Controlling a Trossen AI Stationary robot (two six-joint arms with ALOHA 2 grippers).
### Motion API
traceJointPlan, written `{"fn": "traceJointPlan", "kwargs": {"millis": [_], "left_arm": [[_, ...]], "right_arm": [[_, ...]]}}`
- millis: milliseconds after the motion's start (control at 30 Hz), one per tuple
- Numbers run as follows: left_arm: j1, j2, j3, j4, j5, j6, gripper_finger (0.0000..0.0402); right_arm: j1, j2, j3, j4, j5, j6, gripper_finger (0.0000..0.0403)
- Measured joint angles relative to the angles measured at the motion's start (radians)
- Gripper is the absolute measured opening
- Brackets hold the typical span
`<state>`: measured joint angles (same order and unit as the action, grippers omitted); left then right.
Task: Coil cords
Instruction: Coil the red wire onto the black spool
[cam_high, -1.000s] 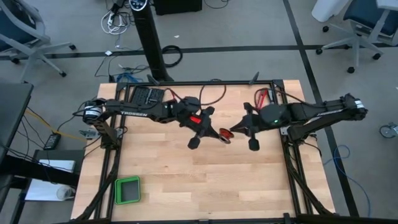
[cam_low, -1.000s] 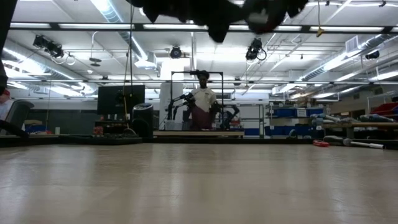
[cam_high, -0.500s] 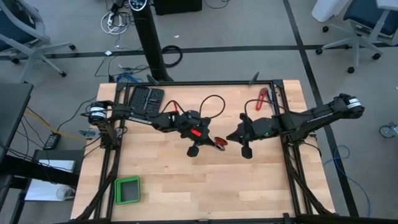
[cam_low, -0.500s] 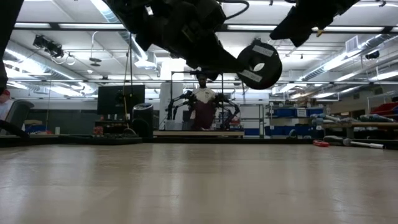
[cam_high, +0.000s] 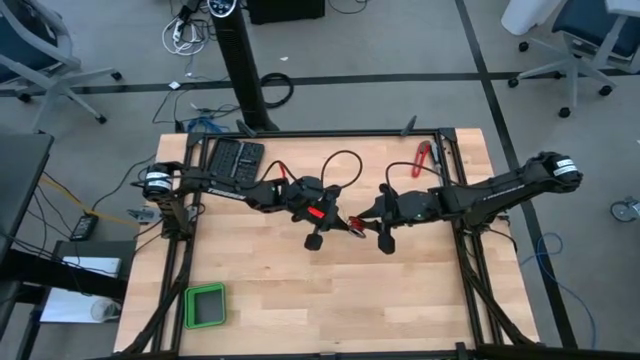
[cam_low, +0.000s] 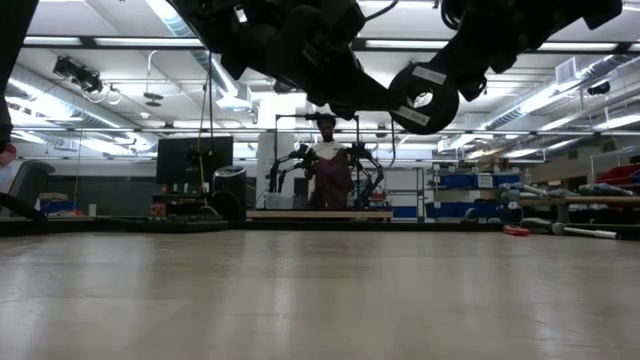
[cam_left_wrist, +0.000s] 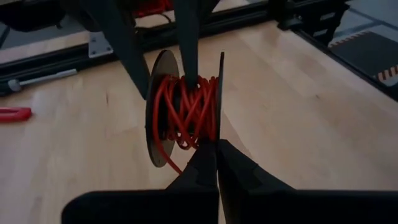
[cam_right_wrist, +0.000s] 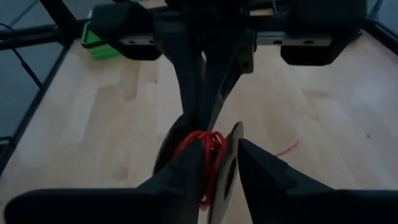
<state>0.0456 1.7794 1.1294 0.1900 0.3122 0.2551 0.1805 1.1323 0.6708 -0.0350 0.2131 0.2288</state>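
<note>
From above, both arms reach inward and meet over the middle of the wooden table (cam_high: 300, 290); the left gripper (cam_high: 335, 228) and right gripper (cam_high: 366, 224) close in on a small spool (cam_high: 352, 228) between them, with a green box (cam_high: 205, 305) near the front left corner. At table height, the spool's dark disc (cam_low: 424, 97) hangs in the air. Through the left wrist camera, its fingers (cam_left_wrist: 205, 165) are pressed together on the rim of one flange, beside the red cord (cam_left_wrist: 186, 112). Through the right wrist camera, its fingers (cam_right_wrist: 264, 167) stand spread astride one flange, the cord just beside them.
</note>
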Motion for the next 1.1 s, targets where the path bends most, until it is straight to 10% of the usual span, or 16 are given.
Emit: {"fn": "traceJointPlan", "kwargs": {"millis": [233, 467, 833, 1100], "left_arm": [[-0.001, 0.000, -0.002, -0.015, -0.007, -0.004, 0.0001], [-0.002, -0.001, -0.002, -0.012, -0.034, -0.049, 0.0023], [0.014, -0.071, 0.001, -0.112, -0.009, -0.136, 0.0170], [-0.004, -0.119, -0.006, -0.165, 0.012, -0.153, 0.0181]], "right_arm": [[0.000, 0.040, 0.000, 0.001, 0.034, -0.022, 0.0014], [0.006, 0.043, 0.000, -0.010, 0.043, 0.001, 0.0004], [0.057, 0.028, -0.003, -0.027, 0.107, -0.017, 0.0001], [0.090, -0.010, -0.205, 0.348, 0.133, -0.049, 0.0001]]}}
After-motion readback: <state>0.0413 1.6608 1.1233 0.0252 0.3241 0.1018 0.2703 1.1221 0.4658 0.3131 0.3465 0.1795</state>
